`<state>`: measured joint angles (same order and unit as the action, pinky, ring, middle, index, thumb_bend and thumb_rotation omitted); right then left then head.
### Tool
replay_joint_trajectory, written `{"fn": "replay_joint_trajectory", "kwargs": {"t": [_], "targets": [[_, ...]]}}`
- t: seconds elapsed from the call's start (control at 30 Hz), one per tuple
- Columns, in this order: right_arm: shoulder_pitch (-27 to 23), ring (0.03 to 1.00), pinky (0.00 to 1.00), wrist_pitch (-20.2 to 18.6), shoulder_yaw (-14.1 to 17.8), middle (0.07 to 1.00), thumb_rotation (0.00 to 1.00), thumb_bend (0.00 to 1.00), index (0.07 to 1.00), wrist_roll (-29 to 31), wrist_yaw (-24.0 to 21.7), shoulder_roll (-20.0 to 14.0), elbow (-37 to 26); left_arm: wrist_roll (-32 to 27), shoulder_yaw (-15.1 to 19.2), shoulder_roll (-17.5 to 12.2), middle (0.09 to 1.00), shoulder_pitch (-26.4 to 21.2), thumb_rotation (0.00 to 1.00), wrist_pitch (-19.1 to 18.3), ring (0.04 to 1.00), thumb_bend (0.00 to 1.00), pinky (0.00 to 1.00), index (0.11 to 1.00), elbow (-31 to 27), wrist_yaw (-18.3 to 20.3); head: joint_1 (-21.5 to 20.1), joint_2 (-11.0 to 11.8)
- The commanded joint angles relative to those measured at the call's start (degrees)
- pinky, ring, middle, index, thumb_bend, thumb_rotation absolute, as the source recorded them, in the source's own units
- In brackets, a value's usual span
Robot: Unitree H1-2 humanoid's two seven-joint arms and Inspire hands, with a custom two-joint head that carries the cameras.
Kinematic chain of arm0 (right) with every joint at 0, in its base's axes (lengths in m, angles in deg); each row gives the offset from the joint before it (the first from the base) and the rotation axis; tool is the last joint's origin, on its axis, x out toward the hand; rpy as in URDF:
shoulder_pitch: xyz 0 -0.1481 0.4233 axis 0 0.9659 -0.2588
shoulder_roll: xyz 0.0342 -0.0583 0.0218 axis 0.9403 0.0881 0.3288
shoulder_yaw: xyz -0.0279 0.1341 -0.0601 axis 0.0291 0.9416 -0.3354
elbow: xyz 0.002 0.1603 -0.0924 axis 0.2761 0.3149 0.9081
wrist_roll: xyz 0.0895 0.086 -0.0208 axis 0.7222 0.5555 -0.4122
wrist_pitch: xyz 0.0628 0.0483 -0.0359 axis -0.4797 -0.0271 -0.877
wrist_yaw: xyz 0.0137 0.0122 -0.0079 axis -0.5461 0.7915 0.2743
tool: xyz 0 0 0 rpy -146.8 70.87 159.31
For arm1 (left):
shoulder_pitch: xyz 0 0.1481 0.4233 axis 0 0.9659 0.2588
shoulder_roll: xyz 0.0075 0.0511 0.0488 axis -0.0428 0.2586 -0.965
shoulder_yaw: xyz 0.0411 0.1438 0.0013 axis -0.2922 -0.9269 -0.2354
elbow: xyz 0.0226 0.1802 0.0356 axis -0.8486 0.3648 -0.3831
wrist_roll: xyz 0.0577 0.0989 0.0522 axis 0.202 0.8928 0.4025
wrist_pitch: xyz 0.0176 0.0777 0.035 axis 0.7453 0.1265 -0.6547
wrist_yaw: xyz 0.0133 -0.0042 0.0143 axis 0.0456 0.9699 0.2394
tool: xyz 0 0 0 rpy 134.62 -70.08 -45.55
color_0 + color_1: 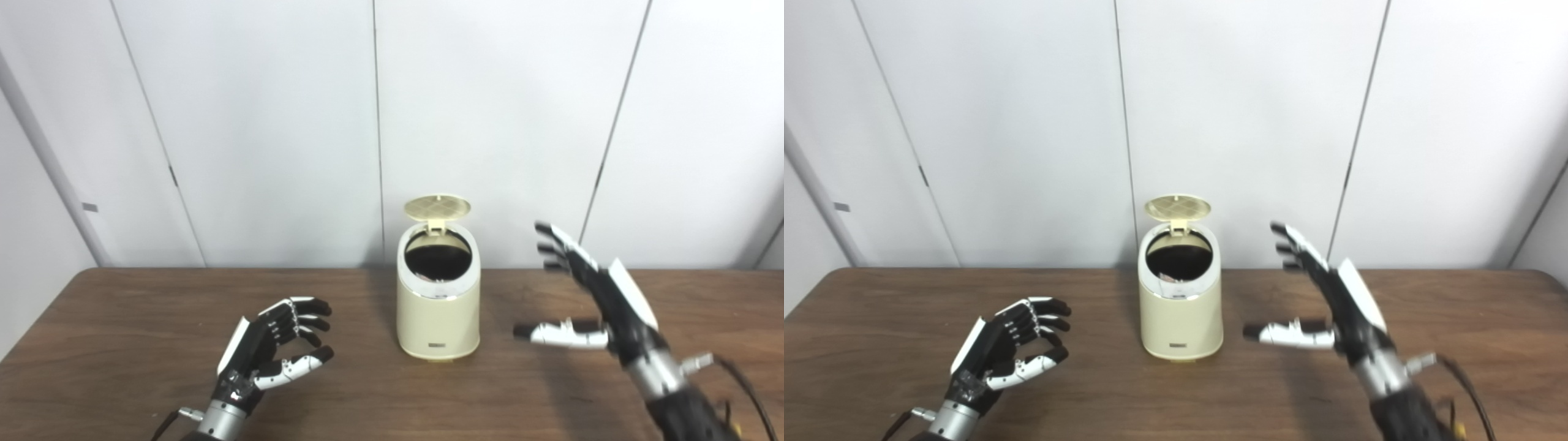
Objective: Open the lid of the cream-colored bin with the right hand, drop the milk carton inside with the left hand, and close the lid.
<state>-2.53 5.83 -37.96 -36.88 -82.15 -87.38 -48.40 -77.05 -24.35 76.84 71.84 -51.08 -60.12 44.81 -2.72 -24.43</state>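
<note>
The cream-colored bin stands upright in the middle of the wooden table. Its round lid is tipped up and back, so the dark opening shows. No milk carton lies on the table; in the right eye view a small pale shape shows just inside the rim. My left hand hovers low at the front left of the bin, fingers curled apart, holding nothing. To the bin's right my right hand is raised, fingers spread, thumb pointing at the bin, clear of it.
White wall panels rise right behind the table's far edge. A cable trails from the right wrist at the bottom right.
</note>
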Motion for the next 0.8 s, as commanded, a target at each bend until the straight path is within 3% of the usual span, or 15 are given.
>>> {"fn": "replay_joint_trajectory", "kwargs": {"t": [0.0, 0.07, 0.1, 0.27, 0.37, 0.47, 0.6, 0.77], "targets": [[-4.8, 0.862, 0.75, -2.3, 0.1, 0.936, 0.35, 0.79, 0.9, -1.9, -1.1, -1.9, -1.9, -0.9, -0.5, 0.4, 0.711, 1.0, 0.11, 1.5, 0.637, 0.68, 0.51, 0.707, 1.2, 0.0, 0.0, 0.1], [-7.6, 0.85, 0.74, -5.6, -0.3, 0.922, 0.36, 0.78, 0.895, -2.6, -2.8, -2.7, -2.9, -1.0, -0.6, 0.6, 0.711, 1.1, 0.1, 1.5, 0.635, 0.69, 0.51, 0.708, 1.3, 0.1, 0.0, 0.1], [-9.3, 0.855, 0.75, -7.1, -0.6, 0.923, 0.31, 0.77, 0.9, -2.7, -3.9, -3.1, -3.2, -1.0, -0.7, 0.7, 0.711, 1.1, 0.1, 1.6, 0.632, 0.68, 0.51, 0.712, 1.4, 0.1, -0.1, 0.1], [-15.0, 0.879, 0.7, -11.5, -2.5, 0.938, 0.24, 0.76, 0.921, -4.0, -7.8, -5.2, -2.4, -1.8, -0.6, 1.2, 0.706, 1.1, 0.09, 1.6, 0.629, 0.68, 0.51, 0.714, 1.7, 0.7, -0.4, 0.1], [-18.6, 0.885, 0.72, -14.6, -5.2, 0.932, 0.33, 0.77, 0.931, -8.5, -9.9, -6.8, -1.2, -2.0, -0.4, 1.6, 0.709, 1.2, 0.07, 1.6, 0.636, 0.67, 0.51, 0.713, 1.9, 0.8, -0.5, 0.2], [-21.1, 0.894, 0.74, -15.8, -6.6, 0.934, 0.39, 0.8, 0.932, -10.0, -11.4, -7.5, 0.3, -1.5, -0.2, 1.8, 0.715, 1.2, 0.07, 1.7, 0.637, 0.66, 0.51, 0.718, 2.4, 0.9, -0.5, 0.2], [-23.1, 0.92, 0.79, -16.2, -7.3, 0.937, 0.4, 0.8, 0.925, -10.5, -12.6, -7.1, 1.6, -1.6, 0.1, 2.3, 0.718, 1.2, 0.08, 1.7, 0.635, 0.65, 0.52, 0.718, 2.7, 1.0, -0.4, 0.1], [-26.2, 0.92, 0.76, -16.3, -9.4, 0.942, 0.39, 0.78, 0.931, -10.8, -14.7, -6.7, 3.4, -1.7, 0.6, 2.9, 0.708, 1.2, 0.07, 1.7, 0.623, 0.66, 0.51, 0.711, 2.9, 1.3, -0.4, 0.1]]}}
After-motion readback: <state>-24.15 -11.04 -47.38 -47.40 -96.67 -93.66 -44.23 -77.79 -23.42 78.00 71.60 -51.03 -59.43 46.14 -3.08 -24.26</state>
